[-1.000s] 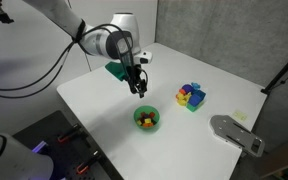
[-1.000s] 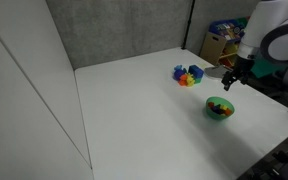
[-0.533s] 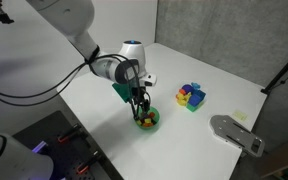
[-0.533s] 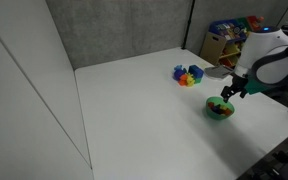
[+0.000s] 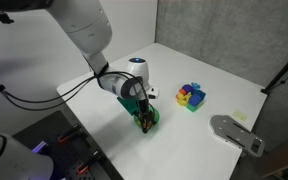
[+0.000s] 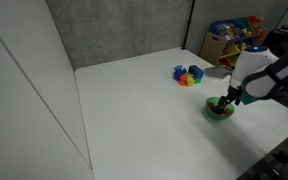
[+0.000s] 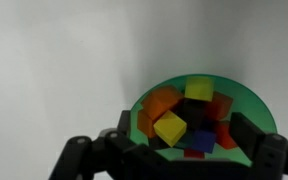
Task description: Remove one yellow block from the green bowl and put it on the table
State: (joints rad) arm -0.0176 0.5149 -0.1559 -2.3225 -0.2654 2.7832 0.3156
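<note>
The green bowl (image 7: 246,104) fills the lower right of the wrist view and holds two yellow blocks, one at the front (image 7: 170,128) and one at the back (image 7: 198,88), with orange, red and blue blocks. My gripper (image 7: 184,142) is open, its fingers just above the bowl on either side of the block pile. In both exterior views the gripper (image 5: 144,121) (image 6: 225,101) hovers over the bowl (image 5: 154,117) (image 6: 217,112) on the white table (image 5: 204,140).
A cluster of coloured blocks (image 5: 191,95) (image 6: 188,75) lies on the table beyond the bowl. A grey device (image 5: 236,133) sits at the table's corner. A box of toys (image 6: 230,38) stands behind the table.
My gripper has come down from above and beside the bowl and is now just above it, still open.
</note>
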